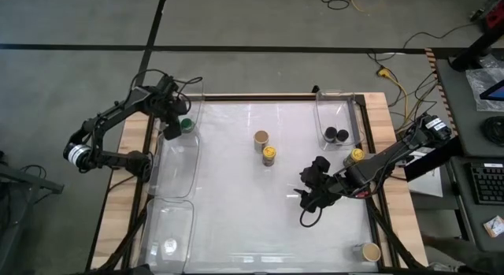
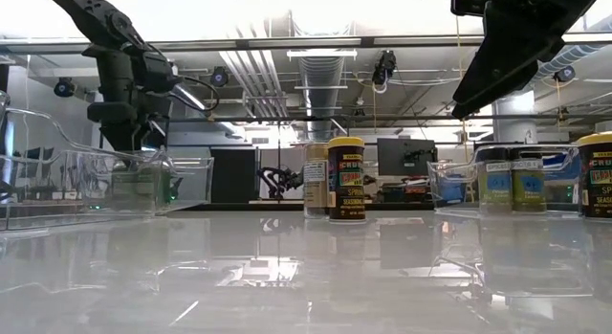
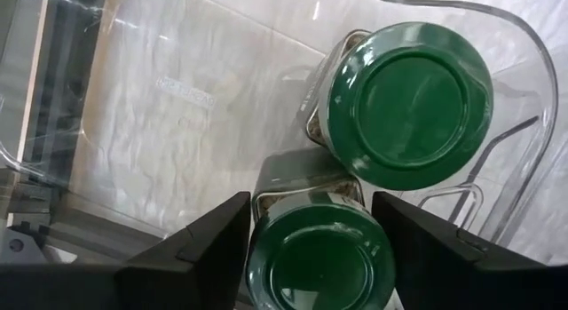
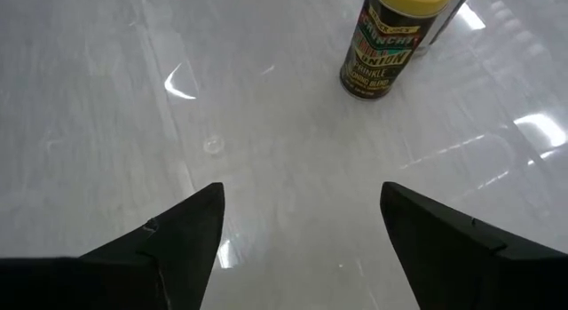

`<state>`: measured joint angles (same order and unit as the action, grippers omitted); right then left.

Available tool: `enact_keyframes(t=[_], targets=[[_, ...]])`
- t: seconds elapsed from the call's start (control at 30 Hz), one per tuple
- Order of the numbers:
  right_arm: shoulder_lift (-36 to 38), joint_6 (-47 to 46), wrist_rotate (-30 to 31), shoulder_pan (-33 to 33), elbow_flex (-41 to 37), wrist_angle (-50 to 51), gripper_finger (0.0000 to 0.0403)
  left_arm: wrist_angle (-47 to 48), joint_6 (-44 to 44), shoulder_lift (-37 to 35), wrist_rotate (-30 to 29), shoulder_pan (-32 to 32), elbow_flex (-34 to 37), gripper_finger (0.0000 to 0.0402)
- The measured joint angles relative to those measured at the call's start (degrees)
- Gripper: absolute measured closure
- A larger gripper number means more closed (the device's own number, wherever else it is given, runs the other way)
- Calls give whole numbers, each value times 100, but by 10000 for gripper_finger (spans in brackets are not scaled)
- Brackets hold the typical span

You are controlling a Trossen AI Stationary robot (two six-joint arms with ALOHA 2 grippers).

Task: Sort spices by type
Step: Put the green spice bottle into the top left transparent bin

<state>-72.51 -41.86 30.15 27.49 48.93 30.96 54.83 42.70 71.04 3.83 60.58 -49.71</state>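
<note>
My left gripper (image 1: 175,121) reaches down into the clear bin (image 1: 194,149) at the table's far left, part open around a green-lidded spice jar (image 3: 319,261). A second green-lidded jar (image 3: 410,104) stands right beside it in the same bin (image 1: 187,125). My right gripper (image 4: 302,194) is open and hovers over bare table right of centre (image 1: 313,192). A yellow-lidded jar (image 4: 382,43) stands ahead of it. Mid-table, a tan-lidded jar (image 1: 261,138) and that yellow-lidded jar (image 1: 269,155) stand upright. Two black-lidded jars (image 1: 336,135) sit in the far-right bin. My left gripper has the green-lidded jar between its two fingers (image 3: 209,243), not yet closed on it. The fingers come from above and point down into the bin. The jar is upright. Whether its base rests on the bin floor, I cannot tell.
Another yellow-lidded jar (image 1: 357,156) stands by the table's right edge and a tan-lidded one (image 1: 370,251) near the near-right corner. A clear bin (image 1: 169,228) sits at the near left. The far-right bin (image 1: 319,109) is clear too. Bare table lies across the centre and near side.
</note>
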Motion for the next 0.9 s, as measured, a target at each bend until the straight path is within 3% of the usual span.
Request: enact_keyframes(t=[0.53,0.9], targets=[[0,57,0,-3,0,2,99,395,-192,-278,22,-79,-188,185],[0,96,4,-42,0,2,103,771,-600,-347,364,-396,-684,184]])
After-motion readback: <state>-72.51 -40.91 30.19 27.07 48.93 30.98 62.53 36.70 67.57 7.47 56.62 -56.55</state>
